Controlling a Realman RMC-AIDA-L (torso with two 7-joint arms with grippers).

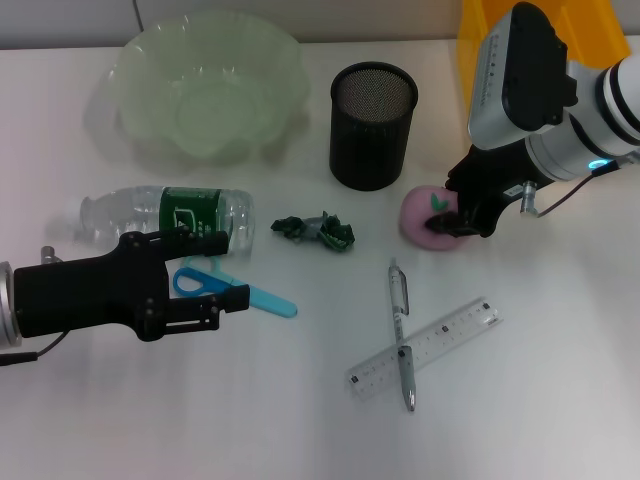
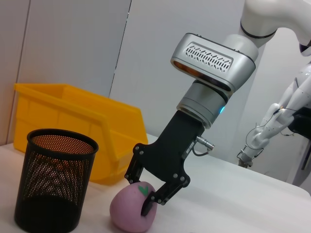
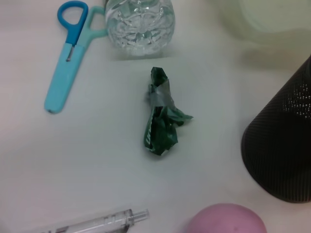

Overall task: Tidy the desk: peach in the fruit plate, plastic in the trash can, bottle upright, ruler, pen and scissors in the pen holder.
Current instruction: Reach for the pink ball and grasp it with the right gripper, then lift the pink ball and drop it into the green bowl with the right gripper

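A pink peach (image 1: 420,222) (image 2: 129,213) rests on the table right of the black mesh pen holder (image 1: 372,125). My right gripper (image 1: 462,218) (image 2: 138,194) is closing on it, one finger on each side of its top. The clear bottle (image 1: 165,212) lies on its side at the left. My left gripper (image 1: 222,270) hovers open by the bottle, above the blue scissors (image 1: 250,294). Crumpled green plastic (image 1: 315,230) (image 3: 160,116) lies mid-table. A pen (image 1: 400,335) crosses the clear ruler (image 1: 440,340) near the front. The pale green fruit plate (image 1: 135,75) stands at the back left.
A yellow bin (image 1: 478,35) (image 2: 63,104) stands at the back right, behind my right arm. In the right wrist view the pen holder (image 3: 284,145) is close beside the peach (image 3: 228,221).
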